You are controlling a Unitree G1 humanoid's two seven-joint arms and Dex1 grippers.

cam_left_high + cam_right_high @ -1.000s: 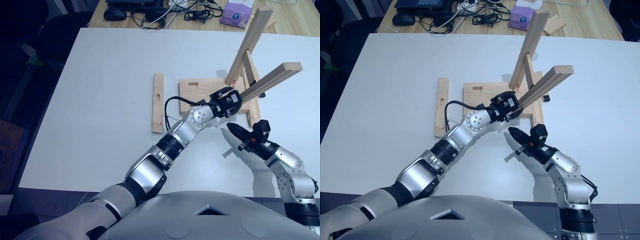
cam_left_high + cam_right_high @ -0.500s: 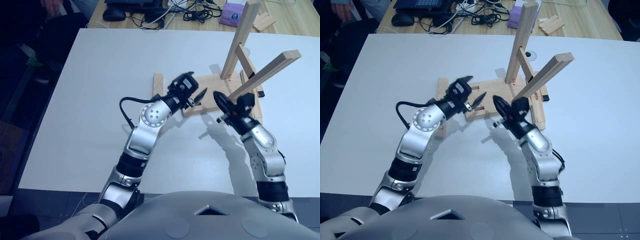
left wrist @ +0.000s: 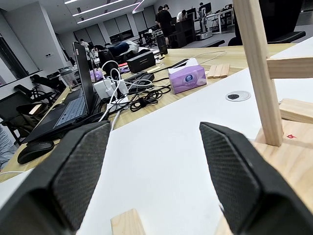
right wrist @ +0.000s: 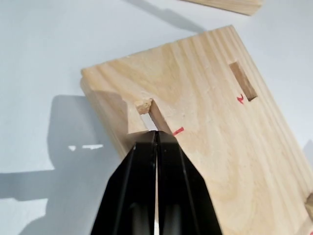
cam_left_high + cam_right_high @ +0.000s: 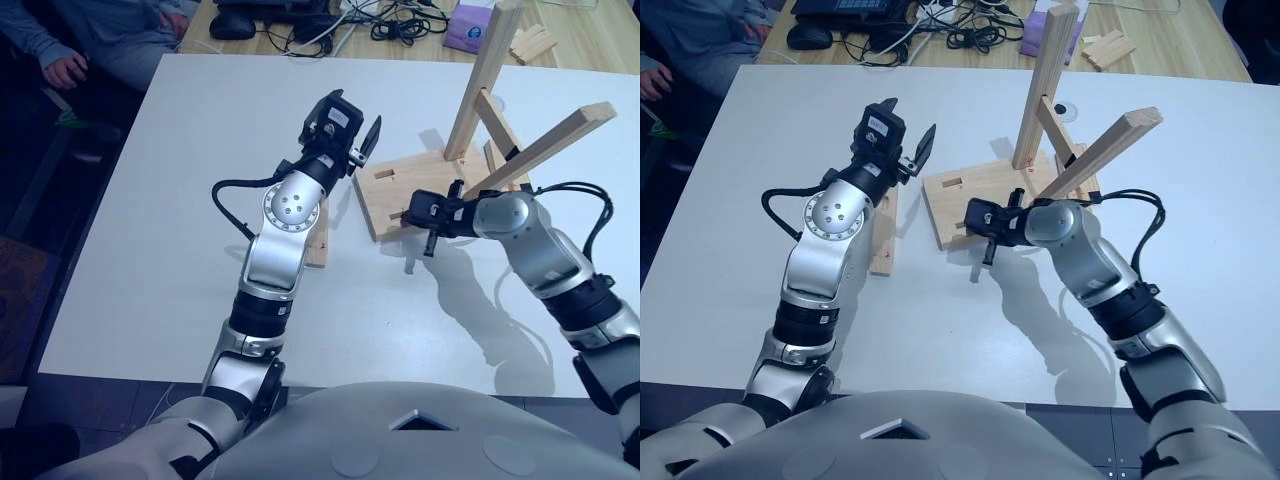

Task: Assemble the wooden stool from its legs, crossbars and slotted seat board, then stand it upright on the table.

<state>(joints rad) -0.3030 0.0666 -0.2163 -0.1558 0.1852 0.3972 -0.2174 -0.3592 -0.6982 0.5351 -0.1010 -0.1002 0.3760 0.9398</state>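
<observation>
Right gripper point(image 4: 156, 133) swung to seat board point(image 4: 210, 127) slot, jaws pressed together, seemingly touching; left gripper point(image 3: 155, 166) spread.

Head stereo pair looks down over the white worktop point(image 5: 200, 150), both eyes sharing the seat board point(image 5: 390, 195). Left wrist cam sits raised, facing the back desk point(image 3: 166, 100); right wrist cam's right up on a slot point(image 4: 152, 117).
</observation>
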